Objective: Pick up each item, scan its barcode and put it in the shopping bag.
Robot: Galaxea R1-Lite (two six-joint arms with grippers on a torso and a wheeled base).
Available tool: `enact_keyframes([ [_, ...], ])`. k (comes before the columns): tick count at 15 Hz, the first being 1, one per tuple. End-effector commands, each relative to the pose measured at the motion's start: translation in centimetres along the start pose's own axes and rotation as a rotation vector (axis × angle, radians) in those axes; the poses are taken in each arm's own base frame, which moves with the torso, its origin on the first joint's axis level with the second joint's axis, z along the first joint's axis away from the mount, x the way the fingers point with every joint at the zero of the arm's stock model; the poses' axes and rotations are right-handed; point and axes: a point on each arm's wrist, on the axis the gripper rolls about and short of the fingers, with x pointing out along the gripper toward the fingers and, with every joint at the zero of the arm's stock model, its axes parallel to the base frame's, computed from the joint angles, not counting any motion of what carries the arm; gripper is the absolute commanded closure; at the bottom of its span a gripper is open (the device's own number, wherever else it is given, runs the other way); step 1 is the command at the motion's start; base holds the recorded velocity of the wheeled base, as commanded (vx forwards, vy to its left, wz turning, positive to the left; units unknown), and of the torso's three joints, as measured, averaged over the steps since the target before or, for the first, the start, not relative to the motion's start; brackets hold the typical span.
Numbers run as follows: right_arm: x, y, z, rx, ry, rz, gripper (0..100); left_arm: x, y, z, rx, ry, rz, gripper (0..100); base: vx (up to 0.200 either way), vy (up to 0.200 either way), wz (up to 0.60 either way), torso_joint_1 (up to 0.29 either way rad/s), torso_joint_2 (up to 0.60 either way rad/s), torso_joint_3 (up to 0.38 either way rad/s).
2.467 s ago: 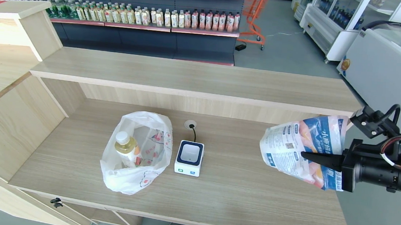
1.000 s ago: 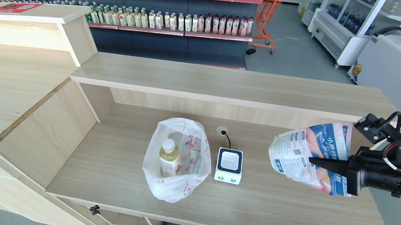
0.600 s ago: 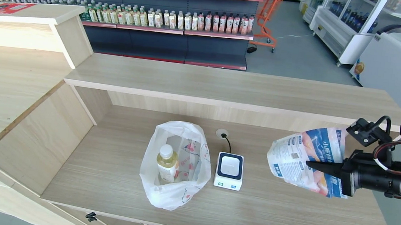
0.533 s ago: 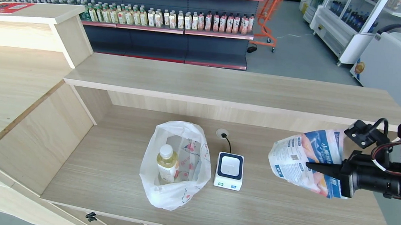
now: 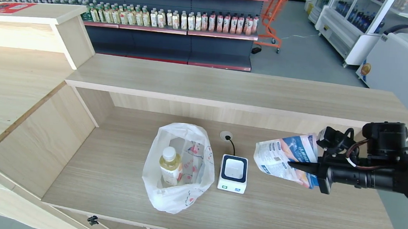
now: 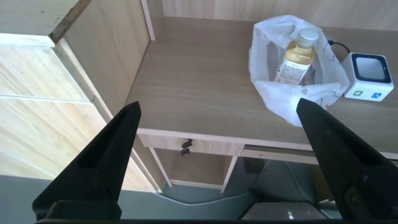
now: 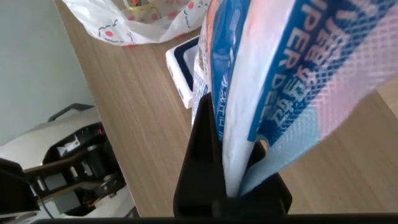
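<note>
A blue and white snack packet [image 5: 283, 158] hangs above the counter just right of the white barcode scanner [image 5: 233, 168], with my right gripper [image 5: 300, 166] shut on it. In the right wrist view the packet [image 7: 280, 74] is pinched edge-on in that gripper [image 7: 227, 130], with the scanner [image 7: 184, 61] and shopping bag [image 7: 140, 18] beyond. The white plastic shopping bag [image 5: 179, 186] stands open left of the scanner with a yellow drink bottle [image 5: 169, 165] inside. My left gripper [image 6: 219, 109] is open, held off the counter's front left, facing the bag [image 6: 280, 99], bottle [image 6: 297, 53] and scanner [image 6: 371, 74].
The wooden counter [image 5: 272, 216] has a raised back ledge [image 5: 228, 85] and a side wall on the left [image 5: 39, 140]. The scanner's cable runs to a hole [image 5: 226, 135] behind it. Bare counter lies in front and to the right.
My right gripper has carried the snack packet left and lower, close to the scanner. Before that the head camera shifted. The bag, bottle and scanner have stayed put.
</note>
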Motion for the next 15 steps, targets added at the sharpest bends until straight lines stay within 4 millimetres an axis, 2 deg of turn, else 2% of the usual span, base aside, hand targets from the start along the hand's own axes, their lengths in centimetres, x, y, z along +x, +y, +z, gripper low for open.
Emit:
enact_keyframes([
  [1,3.6,-0.3,-1.2,0.002,-0.028,0.103,100,0.0,0.0,0.0,0.000,0.000,0.000,0,0.000,0.000,0.00,0.000,0.00,0.000],
  [4,5.9,-0.4,-2.6,-0.061,-0.085,0.185,100,0.0,0.0,0.0,0.000,0.000,-0.002,0,0.000,0.000,0.00,0.000,0.00,0.000],
  [9,7.4,-0.7,-4.7,-0.185,-0.121,0.228,100,0.0,0.0,0.0,-0.002,0.000,0.000,0,0.000,0.000,0.00,0.000,0.00,0.000],
  [15,9.3,-0.9,-5.4,-0.268,-0.163,0.267,100,0.0,0.0,0.0,0.000,0.000,0.000,0,0.000,0.000,0.00,0.000,0.00,0.000],
])
